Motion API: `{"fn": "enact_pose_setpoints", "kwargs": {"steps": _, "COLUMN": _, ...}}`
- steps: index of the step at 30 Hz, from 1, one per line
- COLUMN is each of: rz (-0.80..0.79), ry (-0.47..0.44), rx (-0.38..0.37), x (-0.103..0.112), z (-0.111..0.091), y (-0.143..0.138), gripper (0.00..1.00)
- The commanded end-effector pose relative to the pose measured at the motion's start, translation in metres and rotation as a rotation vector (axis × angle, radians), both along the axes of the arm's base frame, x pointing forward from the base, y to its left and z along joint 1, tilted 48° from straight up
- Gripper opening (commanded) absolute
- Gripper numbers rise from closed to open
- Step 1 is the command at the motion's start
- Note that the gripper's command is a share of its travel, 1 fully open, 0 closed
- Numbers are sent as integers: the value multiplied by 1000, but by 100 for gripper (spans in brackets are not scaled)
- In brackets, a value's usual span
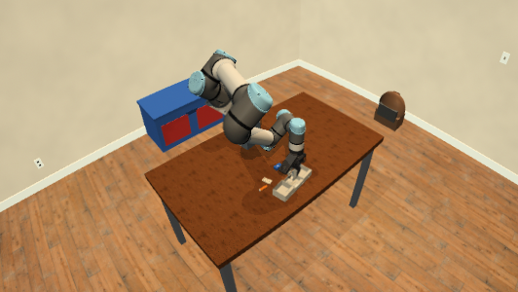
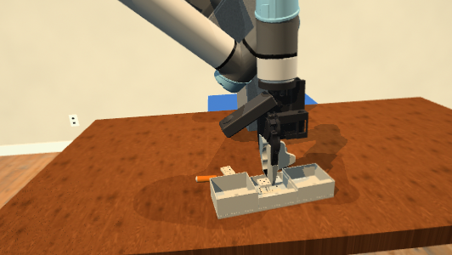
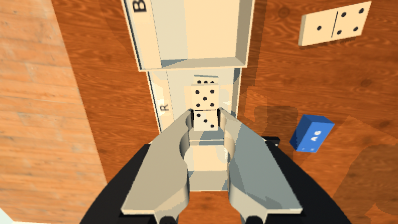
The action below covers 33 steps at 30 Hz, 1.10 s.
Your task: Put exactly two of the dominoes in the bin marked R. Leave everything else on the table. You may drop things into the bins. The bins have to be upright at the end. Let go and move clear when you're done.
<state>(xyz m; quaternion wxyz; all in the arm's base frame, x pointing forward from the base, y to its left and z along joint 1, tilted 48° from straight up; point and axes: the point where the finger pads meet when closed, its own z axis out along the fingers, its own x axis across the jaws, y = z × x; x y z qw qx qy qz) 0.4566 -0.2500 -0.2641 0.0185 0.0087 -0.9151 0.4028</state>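
My gripper is shut on a white domino by one end. It holds the domino low at the middle bin, R; whether it touches anything below is unclear. A second domino lies in bin R, mostly hidden under the held one. Another domino lies flat on the table beside bin B. The joined bins stand upright.
Bin B and a third bin flank bin R. A blue block and a small dark object lie beside the bins. An orange stick lies near the table domino.
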Motion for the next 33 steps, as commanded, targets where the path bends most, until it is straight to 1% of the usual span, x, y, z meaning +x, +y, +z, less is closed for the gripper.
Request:
{"fn": "enact_pose_setpoints", "kwargs": {"steps": 1, "rz": 2, "ry": -4, "rx": -1, "x": 3, "z": -4, "y": -6, "gripper": 0}}
{"fn": "enact_pose_setpoints", "kwargs": {"steps": 16, "rz": 3, "ry": -3, "rx": -1, "x": 3, "z": -3, "y": -5, "gripper": 0}}
{"fn": "enact_pose_setpoints", "kwargs": {"steps": 17, "rz": 3, "ry": -3, "rx": -1, "x": 3, "z": -3, "y": -5, "gripper": 19}}
{"fn": "enact_pose_setpoints", "kwargs": {"steps": 33, "rz": 3, "ry": -3, "rx": -1, "x": 3, "z": -3, "y": -5, "gripper": 19}}
